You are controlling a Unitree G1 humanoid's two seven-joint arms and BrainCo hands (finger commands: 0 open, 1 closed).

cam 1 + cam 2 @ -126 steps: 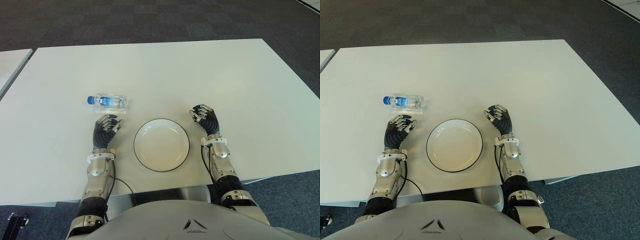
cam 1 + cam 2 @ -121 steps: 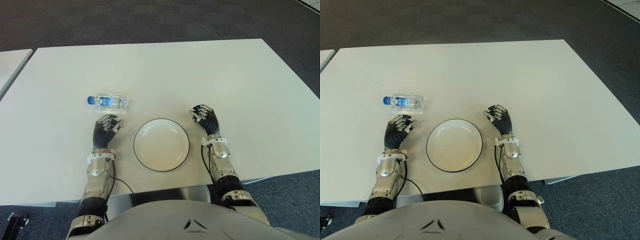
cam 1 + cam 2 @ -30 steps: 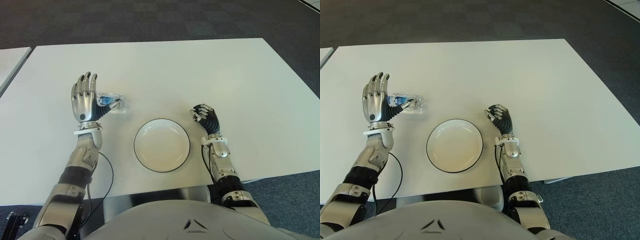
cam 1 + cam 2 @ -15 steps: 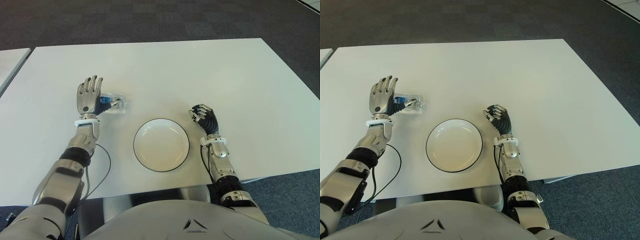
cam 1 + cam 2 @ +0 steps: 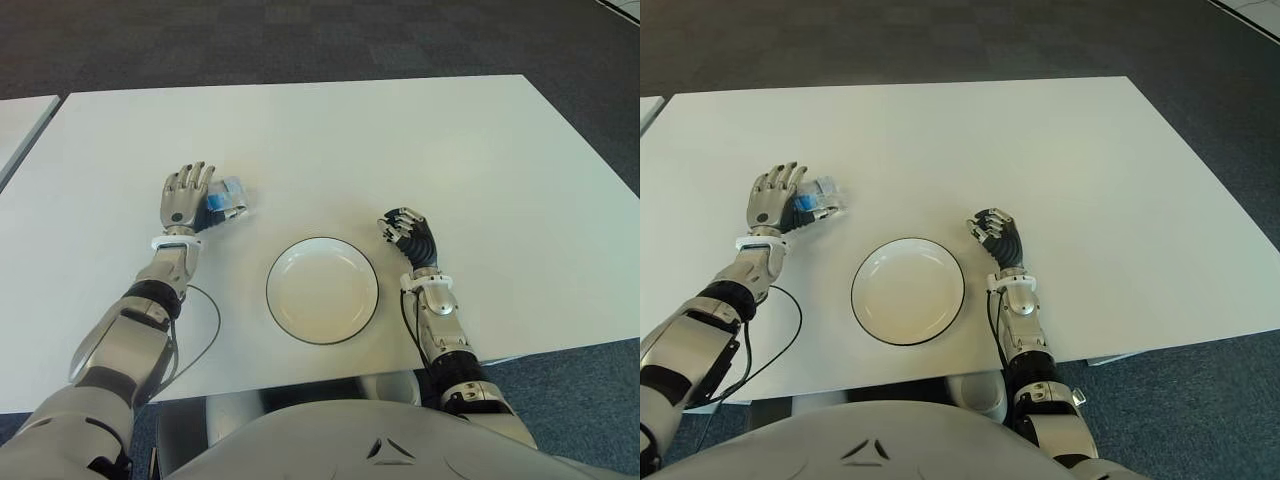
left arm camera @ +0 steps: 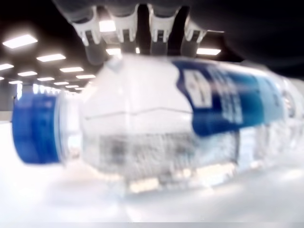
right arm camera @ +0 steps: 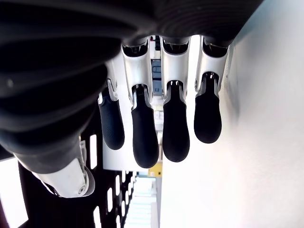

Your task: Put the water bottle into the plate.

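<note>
Left eye view, your left hand [image 5: 186, 196] fingers spread against the lying water bottle [image 5: 230, 197], not gripping, plate [image 5: 322, 290] nearby, right hand [image 5: 409, 232] curled, empty, beside plate's right.

You've got a big white table [image 5: 400, 150] filling most of the view, w/ dark grey carpet [image 5: 300, 40] beyond its far edge. A second white tabletop [image 5: 18, 125] shows just beside it, far left corner.

water bottle [image 6: 190, 133] label blurred, no legible text
</note>
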